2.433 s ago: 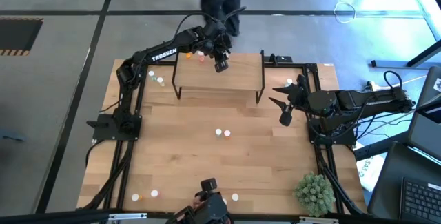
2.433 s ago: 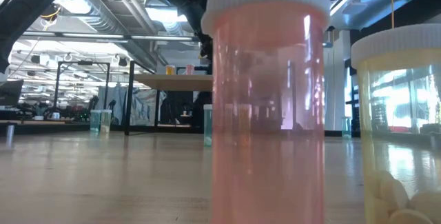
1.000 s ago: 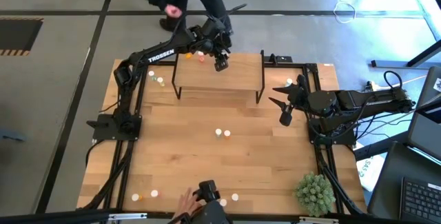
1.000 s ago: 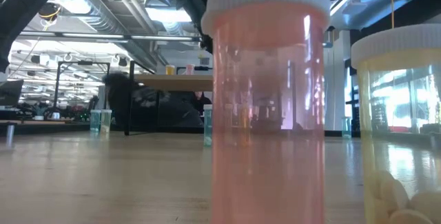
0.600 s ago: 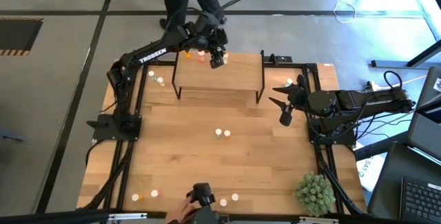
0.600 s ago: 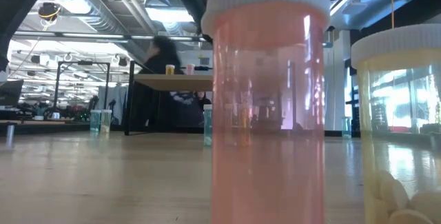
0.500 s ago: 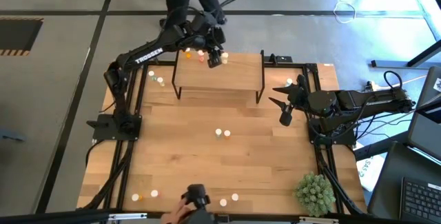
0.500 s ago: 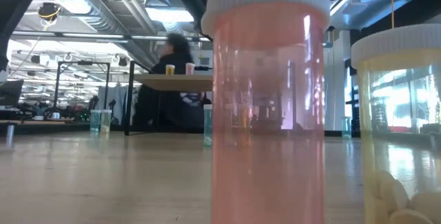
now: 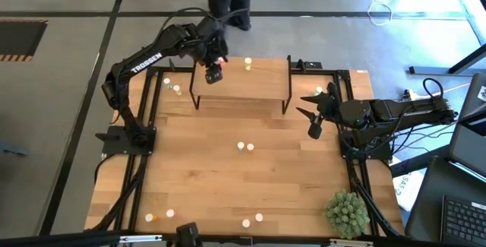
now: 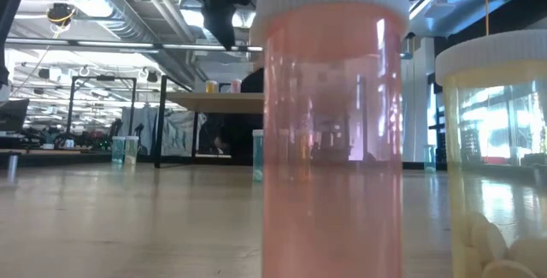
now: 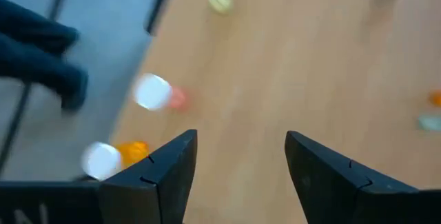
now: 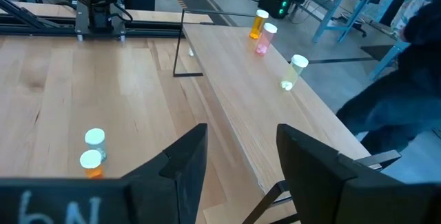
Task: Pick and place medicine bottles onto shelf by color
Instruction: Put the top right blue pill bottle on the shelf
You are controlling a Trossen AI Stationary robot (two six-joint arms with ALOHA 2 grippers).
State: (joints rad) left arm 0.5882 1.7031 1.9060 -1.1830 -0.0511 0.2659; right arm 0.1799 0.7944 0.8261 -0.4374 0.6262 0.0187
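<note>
Medicine bottles (image 12: 263,32): small translucent cylinders with whitish caps; an orange, a pink and a pale yellow one stand along the far edge of the shelf (image 9: 250,80); left gripper (image 9: 213,76) hovers above it, jaws apart, empty; right gripper (image 9: 312,118) waits beside it, likewise parted.

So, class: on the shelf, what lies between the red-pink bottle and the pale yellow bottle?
Only bare board. In the right wrist view, the shelf shows empty wood between the red-pink bottle and the pale yellow bottle.
</note>
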